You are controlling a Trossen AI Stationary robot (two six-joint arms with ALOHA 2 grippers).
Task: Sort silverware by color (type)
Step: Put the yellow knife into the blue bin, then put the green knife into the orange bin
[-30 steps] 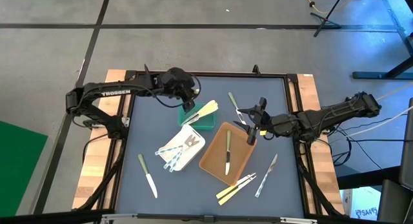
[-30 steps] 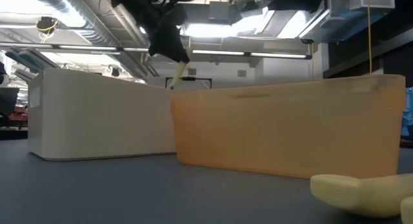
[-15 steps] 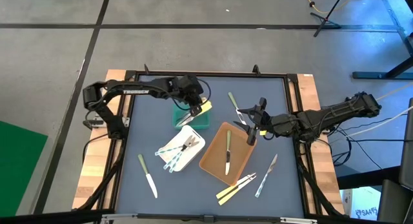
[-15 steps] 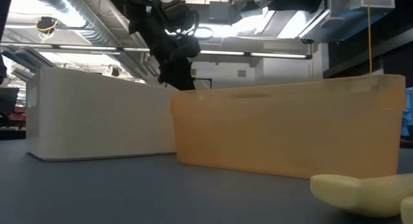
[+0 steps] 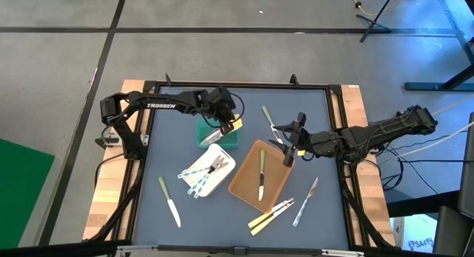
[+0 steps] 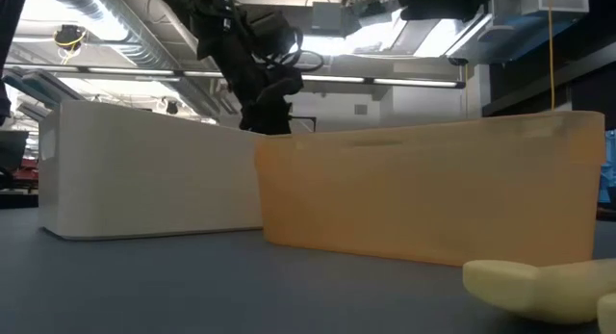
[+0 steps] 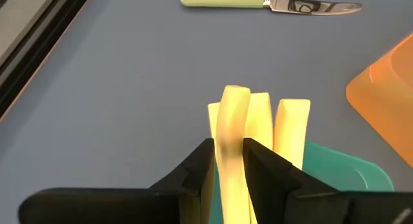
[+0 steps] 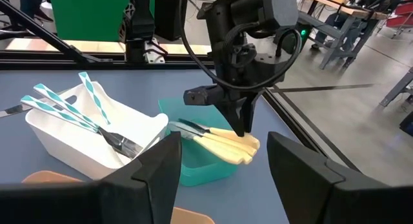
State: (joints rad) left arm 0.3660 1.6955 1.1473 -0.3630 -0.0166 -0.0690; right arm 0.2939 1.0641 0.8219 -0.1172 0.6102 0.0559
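My left gripper point(image 5: 226, 124) is shut on a cream-yellow utensil point(image 7: 231, 121) over the green tray point(image 5: 220, 138). Three more cream-yellow utensils point(image 7: 284, 124) lie in that tray, handle ends over its rim. The right wrist view also shows this gripper point(image 8: 244, 130) on the yellow utensils point(image 8: 226, 145). My right gripper point(image 5: 286, 147) is open and empty over the brown tray's point(image 5: 248, 187) far right edge. The white tray point(image 5: 215, 175) holds translucent whitish-blue utensils point(image 8: 64, 108). An olive-green-handled knife point(image 5: 261, 175) lies in the brown tray. My left gripper pinches the cream-yellow utensil's handle point(image 7: 230, 137) near its free end, between its two fingers point(image 7: 205, 162). The fingers come from above, pointing down, and lie across the handle. The utensil slopes down into the green tray beside the other yellow ones.
Loose on the mat: an olive-green-handled knife point(image 5: 169, 201) near left, an olive-green-handled fork point(image 5: 270, 122) far centre, cream-yellow utensils point(image 5: 270, 215) and a translucent knife point(image 5: 305, 201) near right. In the low view the white tray point(image 6: 144, 180) and brown tray point(image 6: 423, 190) stand side by side.
My left gripper has gone a little toward the table's right edge and down over the green tray, still shut on the cream-yellow utensil. The utensil, which hung clear above the trays, now lies down in the green tray with the other yellow ones.
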